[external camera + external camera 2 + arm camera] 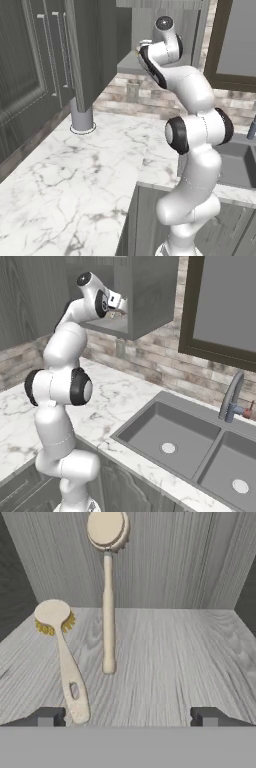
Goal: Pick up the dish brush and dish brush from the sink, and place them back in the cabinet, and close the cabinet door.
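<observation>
Inside the cabinet [150, 562], two dish brushes rest on its one shelf [165, 662]: one flat [62, 657], one leaning on the back wall [107, 587]. The gripper [127, 717] stands wide open, empty. Below, two sink [195, 446] basins.

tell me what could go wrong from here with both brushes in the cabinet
The upright dish brush seems to lean against the cabinet back wall; a nudge could tip it. The other dish brush has its handle end near the shelf's front edge, close to the open gripper, so withdrawing might drag it out.
</observation>
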Robot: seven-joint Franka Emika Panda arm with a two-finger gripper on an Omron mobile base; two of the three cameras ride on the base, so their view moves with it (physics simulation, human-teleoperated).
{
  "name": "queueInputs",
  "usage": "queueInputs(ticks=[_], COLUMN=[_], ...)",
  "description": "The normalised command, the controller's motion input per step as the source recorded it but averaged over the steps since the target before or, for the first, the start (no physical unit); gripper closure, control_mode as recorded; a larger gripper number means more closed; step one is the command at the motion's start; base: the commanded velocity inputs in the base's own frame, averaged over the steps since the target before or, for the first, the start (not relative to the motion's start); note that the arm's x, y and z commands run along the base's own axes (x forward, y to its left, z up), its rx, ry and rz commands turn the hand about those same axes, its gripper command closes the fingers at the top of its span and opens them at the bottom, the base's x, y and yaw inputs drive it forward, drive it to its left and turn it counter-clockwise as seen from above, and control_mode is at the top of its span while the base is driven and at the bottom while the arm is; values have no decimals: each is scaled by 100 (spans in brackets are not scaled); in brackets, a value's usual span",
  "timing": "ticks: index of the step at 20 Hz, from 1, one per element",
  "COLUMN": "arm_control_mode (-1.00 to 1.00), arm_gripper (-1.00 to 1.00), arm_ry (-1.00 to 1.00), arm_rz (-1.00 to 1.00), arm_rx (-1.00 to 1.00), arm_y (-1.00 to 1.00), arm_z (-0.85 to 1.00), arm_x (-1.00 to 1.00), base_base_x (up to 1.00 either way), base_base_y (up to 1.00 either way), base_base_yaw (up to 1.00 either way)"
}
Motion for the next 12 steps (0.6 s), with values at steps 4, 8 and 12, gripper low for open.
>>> queueInputs(ticks=[4,8,12], arm_control_mode=[-100,-100,-100], arm_gripper=[-100,-100,-100], arm_ry=[-12,-17,-16], arm_rz=[0,0,0], arm_rx=[0,0,0], arm_y=[3,4,4], arm_z=[-8,0,5], arm_x=[-67,-82,-87], base_base_x=[0,0,0], base_base_y=[0,0,0], base_base_yaw=[0,0,0])
